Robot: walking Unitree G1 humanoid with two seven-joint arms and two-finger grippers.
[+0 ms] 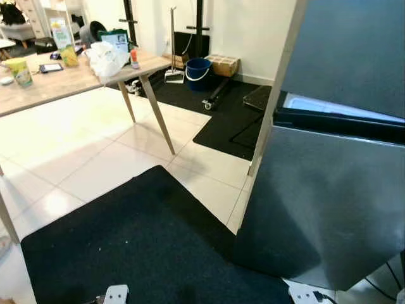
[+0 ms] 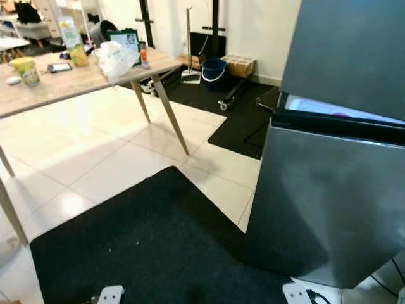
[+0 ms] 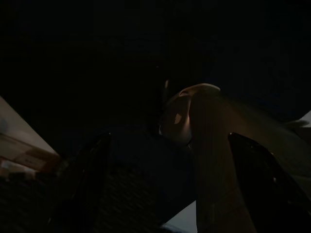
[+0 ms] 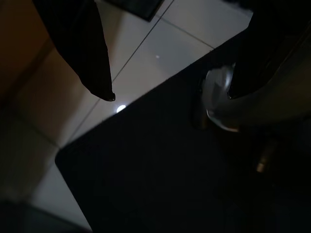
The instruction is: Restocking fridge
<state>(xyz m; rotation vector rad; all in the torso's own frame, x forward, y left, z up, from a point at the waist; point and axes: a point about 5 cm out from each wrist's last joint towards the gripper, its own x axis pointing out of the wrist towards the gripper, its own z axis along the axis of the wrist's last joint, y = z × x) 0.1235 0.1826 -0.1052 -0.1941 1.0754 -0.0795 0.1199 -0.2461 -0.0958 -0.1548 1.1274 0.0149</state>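
On the robot's right the fridge (image 1: pixel 329 202) is standing with its steel door ajar, a lit gap showing above the lower panel; stiff, heavy and slick, it is probably best taken at the door's edge, while the white bag (image 1: pixel 106 58) sitting on the table (image 1: pixel 57 82) looks soft and light. The right gripper (image 4: pixel 170 73) is hanging spread and empty over the dark mat (image 1: pixel 145 247), which its wrist view is showing close, whereas the eye views are giving the room; the left gripper (image 3: pixel 170 184) is sitting in gloom, apparently parted.

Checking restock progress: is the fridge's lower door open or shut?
Open. The steel lower door is swung out toward the camera, leaving a dark gap and a strip of lit interior along its top edge. Contents cannot be told.
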